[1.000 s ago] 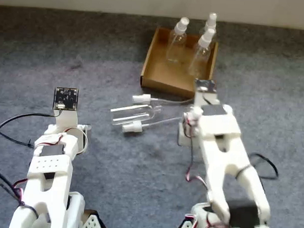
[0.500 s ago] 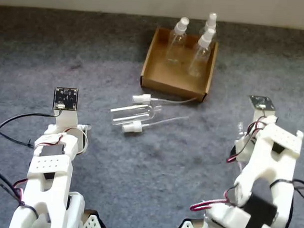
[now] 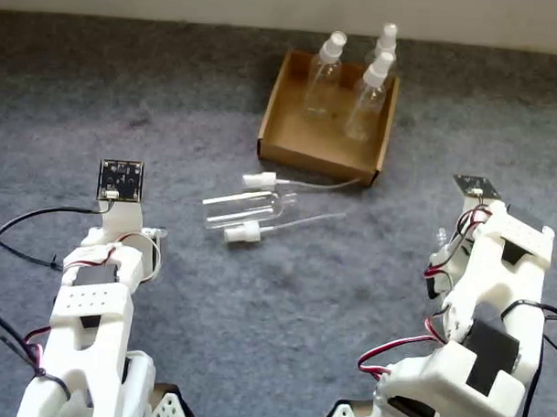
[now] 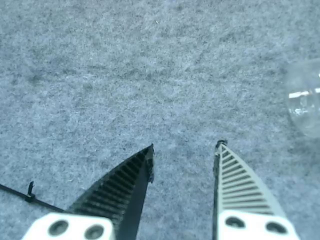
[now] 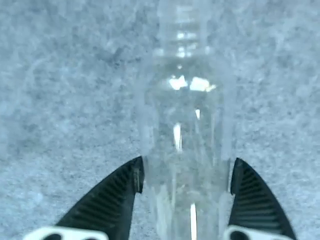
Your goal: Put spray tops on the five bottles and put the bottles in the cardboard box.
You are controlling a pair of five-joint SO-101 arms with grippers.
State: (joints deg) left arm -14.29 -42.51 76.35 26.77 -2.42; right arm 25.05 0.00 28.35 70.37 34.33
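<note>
The cardboard box (image 3: 290,140) lies at the back with three clear bottles (image 3: 367,97) standing in it, spray tops on. In front of the box a capless bottle (image 3: 251,208) lies on its side between two loose spray tops (image 3: 259,180) (image 3: 243,233) with long tubes. My right gripper (image 5: 186,160) is opening around another capless bottle (image 5: 185,110), its threaded neck pointing away from the wrist; in the high view it (image 3: 442,243) is at the right, low over the carpet. My left gripper (image 4: 185,146) is open over bare carpet at the left (image 3: 154,248).
Grey carpet (image 3: 200,96) covers the whole work area. A clear rounded object (image 4: 306,102) shows at the edge of the left wrist view. Black cables (image 3: 22,222) trail beside the left arm.
The right arm swung from the middle of the carpet, just in front of the box, out to the right, to the capless bottle. The left arm has stayed still.
</note>
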